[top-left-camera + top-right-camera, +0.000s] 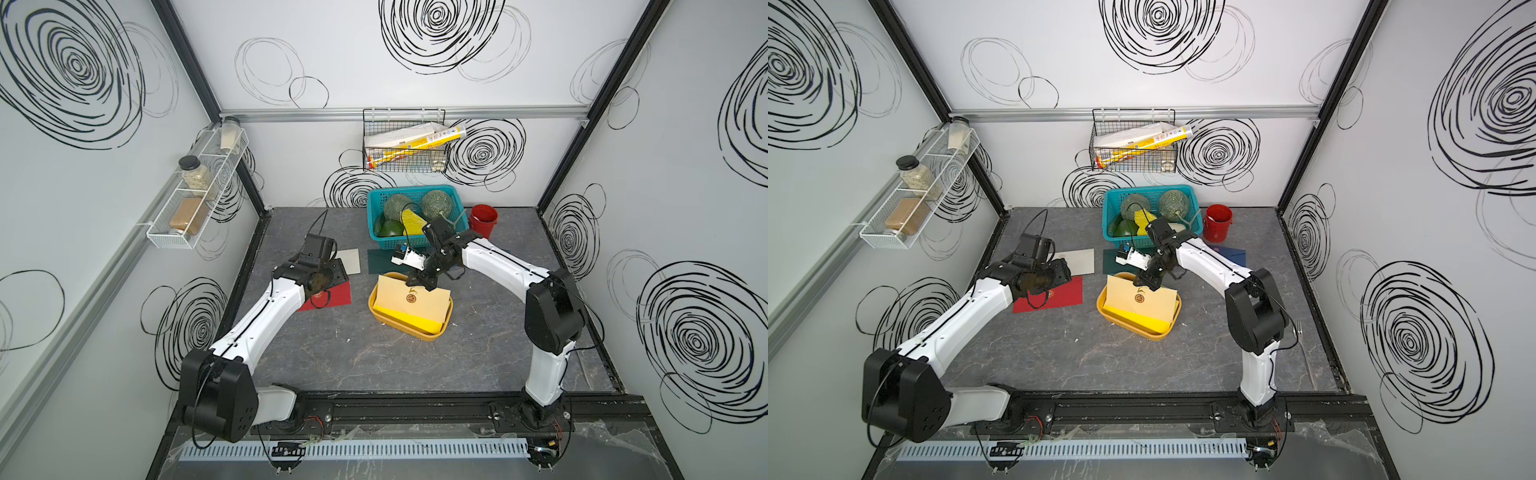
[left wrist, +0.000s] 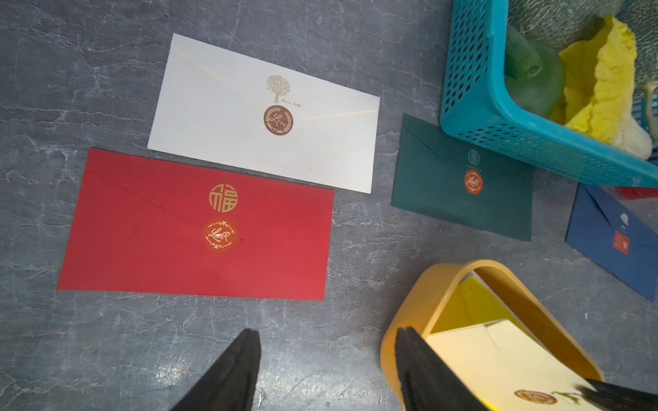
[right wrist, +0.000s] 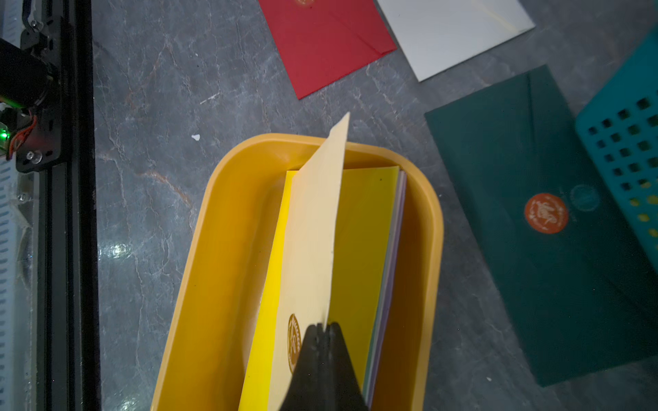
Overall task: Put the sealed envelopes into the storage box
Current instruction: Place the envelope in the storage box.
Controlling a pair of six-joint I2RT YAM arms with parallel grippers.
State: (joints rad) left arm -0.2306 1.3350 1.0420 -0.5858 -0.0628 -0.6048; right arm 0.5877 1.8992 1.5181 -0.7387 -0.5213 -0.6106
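**A:** Where is the beige envelope (image 3: 313,227)?

**B:** In the right claw (image 3: 322,325), whose jaws are pressed tight on its long edge beside the round gold seal. It stands tilted on edge inside the storage box (image 3: 228,199), over the yellow envelope (image 3: 366,227) leaning there.

**A:** How will it handle?

**B:** I judge it light, thin and bendy. It is smooth matte paper, so an edge pinch is the only real hold. Once let go, it may flop or catch the rim. The box is glossy orange-yellow plastic, shallow, with rounded corners, and barely larger than an envelope.

**A:** And the others?

**B:** The red envelope (image 2: 196,227), white envelope (image 2: 263,117), dark green envelope (image 2: 463,185) and navy envelope (image 2: 612,242) lie flat, seals up, on the grey marbled surface (image 2: 71,71). Lying so flat, each probably needs an edge lifted first. The green one is just beside the teal lattice basket (image 2: 473,106); I cannot tell whether a corner is under it.

**A:** The left claw (image 2: 326,332)?

**B:** Its jaws are spread wide with nothing between them. It hangs above the surface between the red envelope and the box.
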